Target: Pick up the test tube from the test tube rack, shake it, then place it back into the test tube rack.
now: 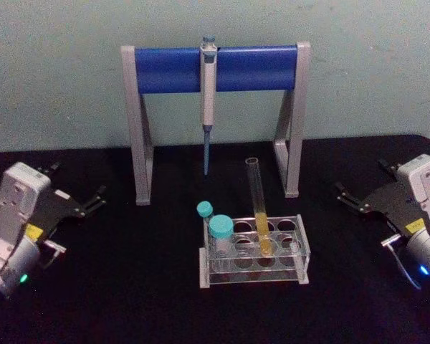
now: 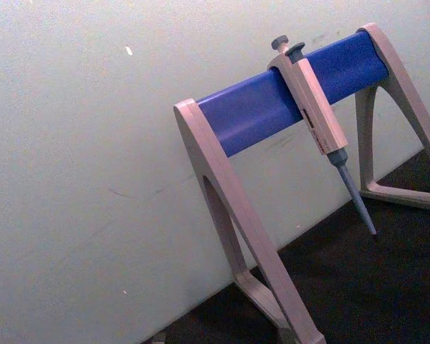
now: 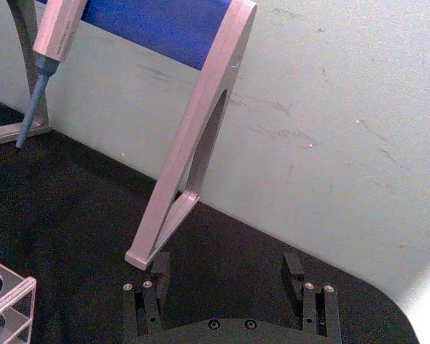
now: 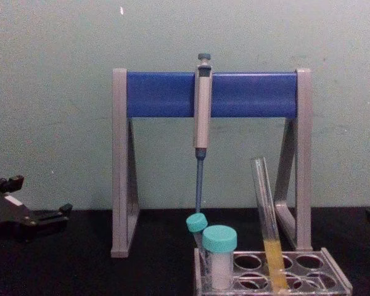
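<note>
The test tube (image 1: 257, 203) (image 4: 264, 206) stands leaning slightly in the clear test tube rack (image 1: 302, 249) (image 4: 335, 279), with yellow liquid in its lower part. The rack sits at the middle of the black table, and one of its corners (image 3: 11, 301) also appears in the right wrist view. My left gripper (image 1: 75, 186) (image 4: 40, 217) rests open at the table's left side, far from the rack. Over on the right, my right gripper (image 1: 368, 183) (image 3: 226, 276) is open too, with nothing between its fingers (image 3: 160, 271).
A grey-and-blue pipette stand (image 1: 215, 68) (image 4: 209, 94) (image 2: 272, 107) (image 3: 193, 143) stands behind the rack, with a pipette (image 1: 208, 93) (image 4: 201, 117) hanging from it. A wide teal-capped white tube (image 1: 220, 229) (image 4: 219, 250) and a thin teal-capped tube (image 1: 204, 209) sit in the rack's left holes.
</note>
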`<state>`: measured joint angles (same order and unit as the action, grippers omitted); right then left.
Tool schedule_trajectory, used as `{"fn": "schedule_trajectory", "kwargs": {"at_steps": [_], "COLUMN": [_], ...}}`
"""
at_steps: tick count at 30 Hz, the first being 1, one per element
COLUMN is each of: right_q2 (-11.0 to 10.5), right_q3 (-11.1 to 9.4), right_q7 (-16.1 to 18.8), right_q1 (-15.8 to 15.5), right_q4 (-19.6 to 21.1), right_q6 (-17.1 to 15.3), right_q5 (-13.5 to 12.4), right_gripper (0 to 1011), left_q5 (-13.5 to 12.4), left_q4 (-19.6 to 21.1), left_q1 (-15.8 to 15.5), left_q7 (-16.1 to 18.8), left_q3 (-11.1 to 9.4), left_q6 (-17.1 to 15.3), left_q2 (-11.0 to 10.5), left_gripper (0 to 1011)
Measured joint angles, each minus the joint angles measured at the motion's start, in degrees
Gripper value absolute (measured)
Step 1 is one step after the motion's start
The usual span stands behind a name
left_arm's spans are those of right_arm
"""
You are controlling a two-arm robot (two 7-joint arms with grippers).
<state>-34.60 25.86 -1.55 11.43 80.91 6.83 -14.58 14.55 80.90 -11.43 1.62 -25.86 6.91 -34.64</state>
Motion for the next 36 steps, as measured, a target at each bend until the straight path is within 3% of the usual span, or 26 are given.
{"fn": "schedule_trajectory", "kwargs": {"at_steps": [36], "right_q2": [0.0], "right_q3": [0.0], "right_q7": [-0.1], "right_q1": [0.0], "right_q4": [0.0], "right_q6": [0.1], "right_q5": [0.0], "right_gripper": [1000], "left_q5": [0.0], "left_q4": [0.0], "left_q1": [0.0], "left_q7": [0.0], "left_q3": [0.0], "left_q6": [0.0], "left_q2": [0.0], "left_gripper": [1001]}}
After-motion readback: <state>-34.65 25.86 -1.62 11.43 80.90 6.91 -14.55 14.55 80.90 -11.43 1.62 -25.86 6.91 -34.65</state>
